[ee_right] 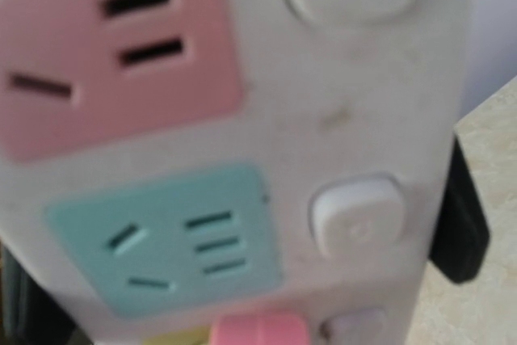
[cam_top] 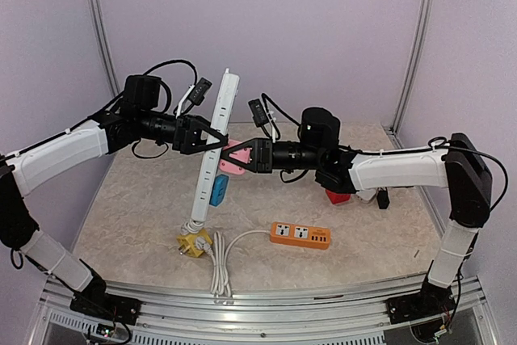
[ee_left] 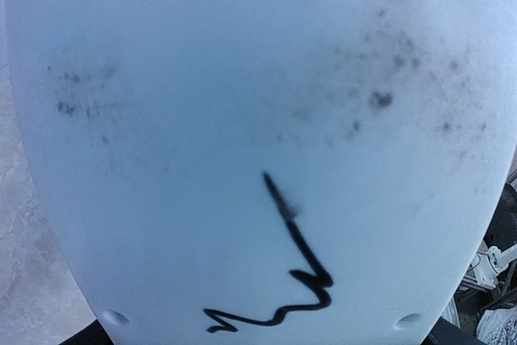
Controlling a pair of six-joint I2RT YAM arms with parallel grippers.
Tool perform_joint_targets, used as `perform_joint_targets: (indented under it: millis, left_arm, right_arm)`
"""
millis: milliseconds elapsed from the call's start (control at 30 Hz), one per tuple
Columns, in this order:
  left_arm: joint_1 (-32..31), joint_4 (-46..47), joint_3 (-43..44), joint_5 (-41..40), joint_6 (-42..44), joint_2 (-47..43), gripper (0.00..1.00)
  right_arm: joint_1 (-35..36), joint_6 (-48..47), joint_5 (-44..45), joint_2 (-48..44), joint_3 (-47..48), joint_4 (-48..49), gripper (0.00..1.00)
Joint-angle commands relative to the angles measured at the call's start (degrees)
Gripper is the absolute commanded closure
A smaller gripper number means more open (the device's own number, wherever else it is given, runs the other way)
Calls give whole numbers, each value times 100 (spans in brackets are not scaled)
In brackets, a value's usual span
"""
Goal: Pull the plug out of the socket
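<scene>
The marbled desk [cam_top: 129,208] carries an orange power strip [cam_top: 300,235] at five o'clock, a yellow adapter [cam_top: 195,244] at seven, a bundled white cord [cam_top: 220,268] at six and a red item [cam_top: 338,196] at three.

At the centre of the top view we see the long power strip [cam_top: 223,103] held tilted, its foot off the table [cam_top: 137,199] and its head leaning toward the upper right. The left gripper [cam_top: 208,141] clasps its middle from the left; the right gripper [cam_top: 239,159] meets the upper plug [cam_top: 232,156] on its right face, with the lower plug [cam_top: 219,191] just beneath. Below its foot lies the adaptor [cam_top: 195,244], the cable bundle [cam_top: 219,268] beside it, and the short power strip [cam_top: 300,235] farther right.
</scene>
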Motion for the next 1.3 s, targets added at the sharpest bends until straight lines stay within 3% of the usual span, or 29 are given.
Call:
perform_joint_targets:
  millis: [0, 267, 467, 733, 933, 1267]
  left_arm:
    - [-124, 217, 179, 205, 159, -71, 97]
    - [-109, 258, 212, 699, 164, -100, 97]
    - [-98, 274, 242, 880, 122, -62, 97]
    - [-56, 261, 156, 142, 100, -86, 97]
    - [-26, 86, 239, -91, 142, -45, 97]
    - [-19, 39, 274, 494, 284, -108, 97]
  right_arm:
    - [115, -150, 346, 78, 148, -400, 100]
    - [118, -467, -517, -308, -130, 351, 100]
    - [117, -740, -788, -384, -43, 114, 100]
    - [107, -693, 397, -300, -30, -705, 100]
    - [101, -562, 637, -221, -34, -818, 100]
    - [97, -123, -661, -230, -298, 880, 100]
